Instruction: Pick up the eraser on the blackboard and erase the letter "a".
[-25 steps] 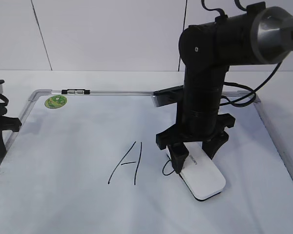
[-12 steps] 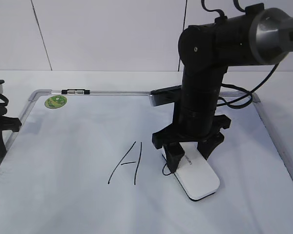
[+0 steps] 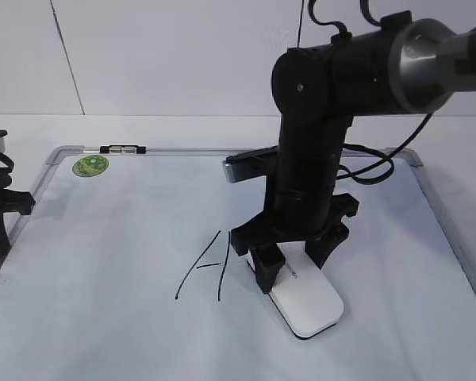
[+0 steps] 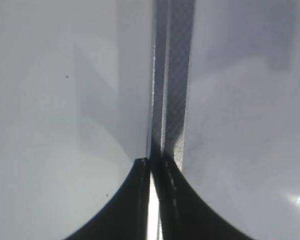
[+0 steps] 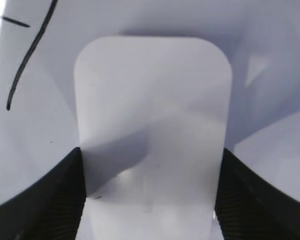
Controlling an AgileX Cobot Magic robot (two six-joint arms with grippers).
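1. Across the lower frame lay the blackboard (image 3: 103,238), capital "A" (image 3: 202,266) at centre.
2. Right gripper (image 3: 289,266) clenched the eraser (image 3: 305,302), flat on the board lower centre-right, beside the letter "a", which was visible.
3. Left gripper (image 4: 152,165) sat pinched, empty.
4. Best practice: even downward pressure, short strokes over "A".

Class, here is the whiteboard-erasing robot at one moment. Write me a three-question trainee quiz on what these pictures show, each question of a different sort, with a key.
1. True or false: the right gripper is shut on the eraser.
2. Multiple choice: the green sticker sits at the blackboard's A) far left corner B) near right corner C) centre.
3. Fill in: the handwritten mark lying just left of the eraser in the exterior view is the capital letter ___.

Key: 1 true; 2 A; 3 A.
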